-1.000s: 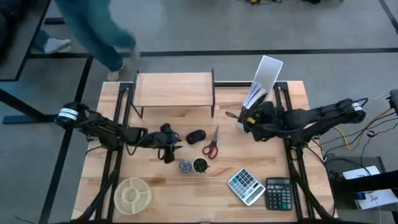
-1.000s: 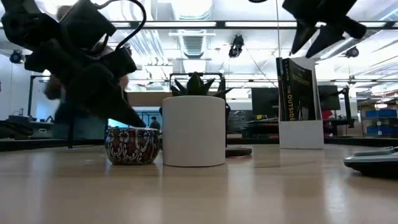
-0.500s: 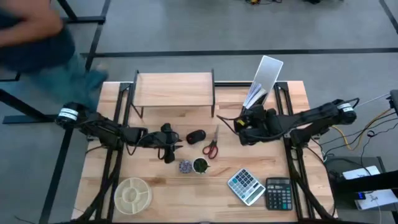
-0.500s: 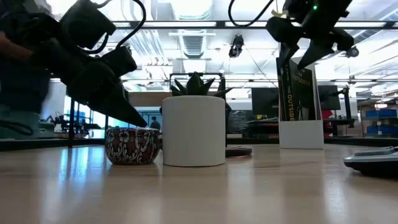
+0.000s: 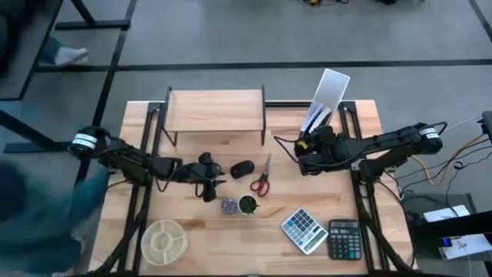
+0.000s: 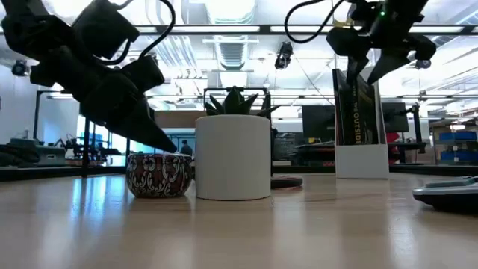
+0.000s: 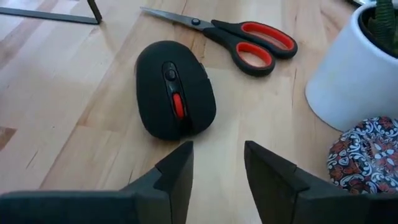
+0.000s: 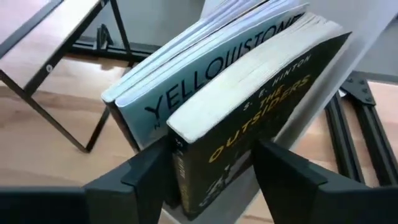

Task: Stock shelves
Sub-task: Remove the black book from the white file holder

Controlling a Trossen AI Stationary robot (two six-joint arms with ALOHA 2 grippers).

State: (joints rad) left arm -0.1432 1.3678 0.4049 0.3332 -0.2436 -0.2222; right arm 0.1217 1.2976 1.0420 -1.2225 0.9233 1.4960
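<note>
The low light-wood riser shelf on thin black legs [image 5: 216, 112] stands at the far edge of the table, its top bare. Just to its right, a white angled file holder [image 5: 330, 86] leans with two books in it, a pale-blue Yellowstone volume [image 8: 186, 87] and a black paperback, The Outsiders [image 8: 261, 112]. The right gripper [image 8: 214, 171] hangs at the holder's near end, fingers apart and straddling the paperback's spine without closing on it.

The risk, as I judge it, lies in that straddle: the two books press together, so one finger may wedge between them and drag the blue volume along, or tip the light holder over.

In front of the shelf, the left gripper [image 7: 217, 165] hovers with its fingers apart just short of a black computer mouse [image 7: 175, 96]. Red-handled scissors [image 7: 239, 42] lie just beyond the mouse, and a white plant pot [image 7: 354, 78] and a small patterned bowl [image 7: 367, 155] crowd one side, leaving little room to sweep.
</note>
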